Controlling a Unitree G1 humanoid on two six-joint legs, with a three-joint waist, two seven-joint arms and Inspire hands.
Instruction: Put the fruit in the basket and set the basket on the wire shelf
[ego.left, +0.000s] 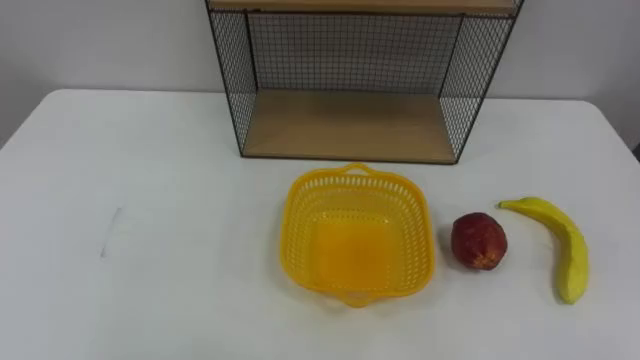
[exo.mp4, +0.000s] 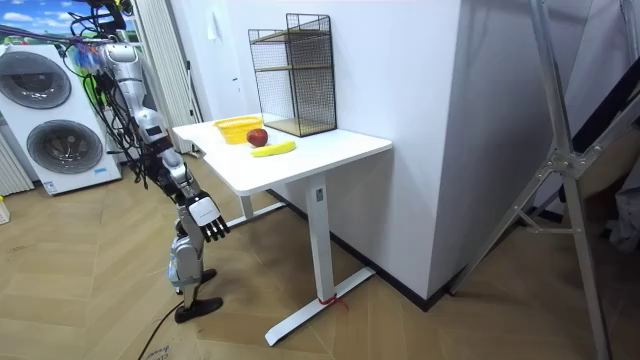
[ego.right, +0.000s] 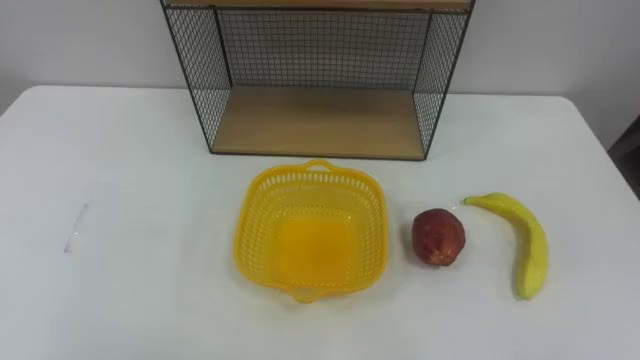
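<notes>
Left eye view first: by my read, nothing's done yet. The yellow basket (ego.left: 292, 225) sits empty on the white table (ego.left: 150, 200), right in front of the wire shelf (ego.left: 350, 128), whose open front faces me. The apple (ego.left: 478, 241) is on the table just beside the basket's right wall, not touching it. The banana (ego.left: 560, 245) lies further right, near the apple but apart from it.

The banana's long axis runs mostly from far to near, tilted a bit. The stem end is the far one and hooks left toward the apple, the other tip points at the near table edge, and the curve bulges right. The basket's two small handles sit on its far and near rims, so that axis points straight at the shelf's lower bay.

Room view: the robot stands at the table's long front side on the room view's left. Its right hand (exo.mp4: 207, 217) hangs below the tabletop, fingers loose and spread, holding nothing. Basket (exo.mp4: 238, 124), apple (exo.mp4: 258, 137) and banana (exo.mp4: 273, 149) line up in front of the shelf (exo.mp4: 295, 75).

Right eye view: same layout, basket (ego.right: 250, 215) empty, apple (ego.right: 439, 237) and banana (ego.right: 530, 245) both outside it. So everything's left to do: both fruit in, then the basket onto the shelf board.
</notes>
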